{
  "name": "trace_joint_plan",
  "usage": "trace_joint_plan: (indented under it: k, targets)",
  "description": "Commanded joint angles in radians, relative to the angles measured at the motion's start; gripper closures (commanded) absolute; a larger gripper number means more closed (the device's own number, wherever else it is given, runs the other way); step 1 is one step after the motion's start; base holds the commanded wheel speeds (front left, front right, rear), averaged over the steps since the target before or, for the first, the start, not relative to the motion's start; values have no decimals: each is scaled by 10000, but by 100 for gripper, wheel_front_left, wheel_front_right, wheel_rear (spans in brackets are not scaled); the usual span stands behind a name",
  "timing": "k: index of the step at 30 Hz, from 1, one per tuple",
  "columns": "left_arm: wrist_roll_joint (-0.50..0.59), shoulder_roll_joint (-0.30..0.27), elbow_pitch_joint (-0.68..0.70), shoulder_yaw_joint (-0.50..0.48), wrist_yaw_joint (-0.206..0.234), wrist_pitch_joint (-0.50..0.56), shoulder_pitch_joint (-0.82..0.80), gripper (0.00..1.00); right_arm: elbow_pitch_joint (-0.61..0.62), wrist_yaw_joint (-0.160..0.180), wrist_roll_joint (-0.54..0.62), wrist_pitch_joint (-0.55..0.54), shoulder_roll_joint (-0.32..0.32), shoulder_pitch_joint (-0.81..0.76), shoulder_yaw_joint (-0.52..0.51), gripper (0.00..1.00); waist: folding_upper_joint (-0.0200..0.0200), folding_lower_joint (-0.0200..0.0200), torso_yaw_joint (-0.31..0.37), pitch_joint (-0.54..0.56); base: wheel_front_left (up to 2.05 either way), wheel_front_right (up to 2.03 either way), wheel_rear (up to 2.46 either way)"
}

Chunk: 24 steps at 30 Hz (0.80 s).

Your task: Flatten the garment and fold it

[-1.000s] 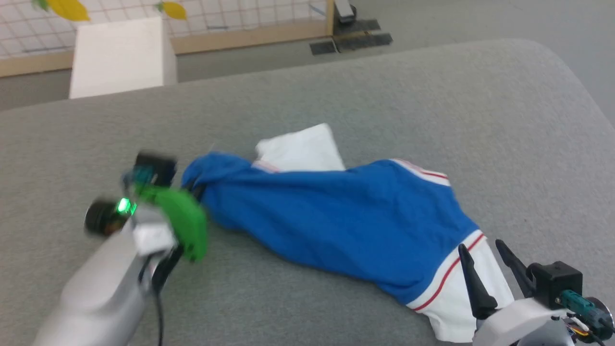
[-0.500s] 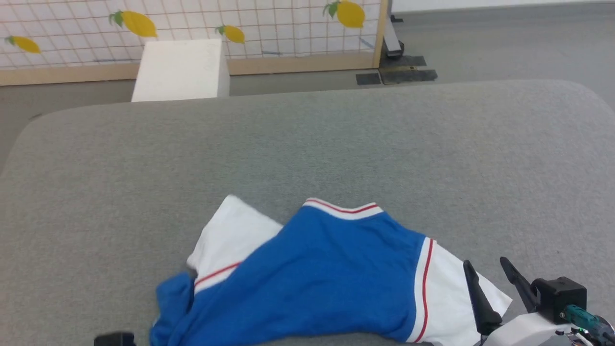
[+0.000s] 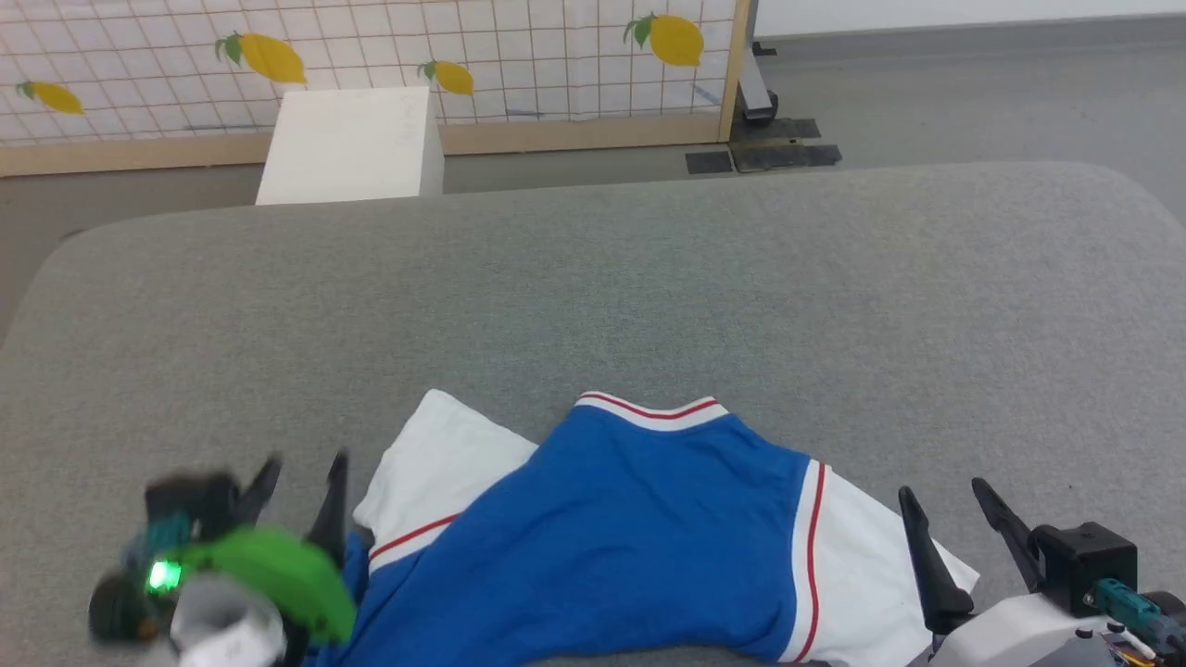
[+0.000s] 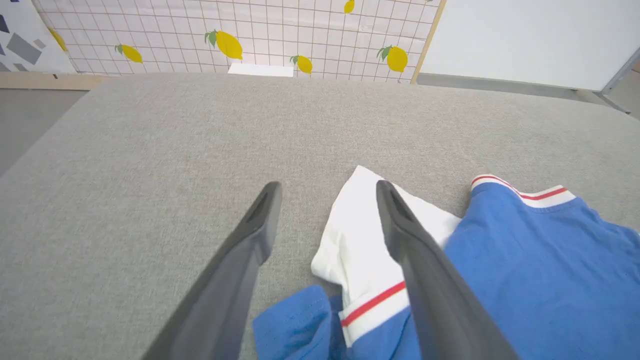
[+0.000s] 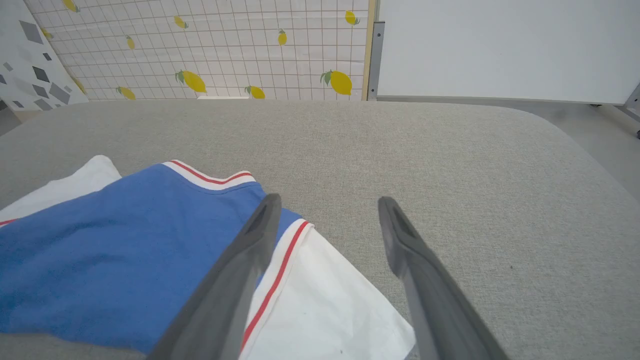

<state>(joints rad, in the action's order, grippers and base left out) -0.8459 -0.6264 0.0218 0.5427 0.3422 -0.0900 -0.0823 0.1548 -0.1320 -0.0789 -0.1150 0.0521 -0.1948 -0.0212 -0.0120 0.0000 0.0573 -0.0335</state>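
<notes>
Left gripper (image 3: 306, 460) back in head view at lower left, blurred, fingers spread, empty, just beside left sleeve (image 3: 435, 468). Garment (image 3: 630, 547) barely shifted, rumpled at near edge of table (image 3: 593, 296). Right gripper (image 3: 940, 489) spread, empty, by right sleeve (image 3: 880, 547). Likely fresh grasp ahead; flattening unfinished. No container on table. White box (image 3: 347, 144) on floor beyond, contents unseen.

Royal-blue jersey shirt (image 3: 639, 537), white sleeves, red-striped white trim. Plain grey fabric worktop (image 3: 593, 296). White box (image 3: 347, 148). White grid-lined screen (image 3: 556, 56) with yellow lemons.
</notes>
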Motion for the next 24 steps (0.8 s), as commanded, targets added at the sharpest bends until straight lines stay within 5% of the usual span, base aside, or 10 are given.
trace_joint_plan:
  k: [1, 14, 24]
  targets:
    - [131, 57, -160, 108, -269, 113, -645, 0, 95, 13, 46, -47, -18, 143, -17, 0, 120, 0, 133, -120, 0, 0, 0]
    - [171, 797, -4613, 1831, -3577, 3119, -4924, 0, -29, 13, -199, -4, -18, 607, 58, 0, 120, 0, 1256, -1265, 0, 0, 0]
    - [124, 1220, -7300, 3174, -4620, 5495, -6071, 0, -415, 13, -433, 241, -18, 913, 184, 0, 120, 0, 1618, -1914, 0, 0, 0]
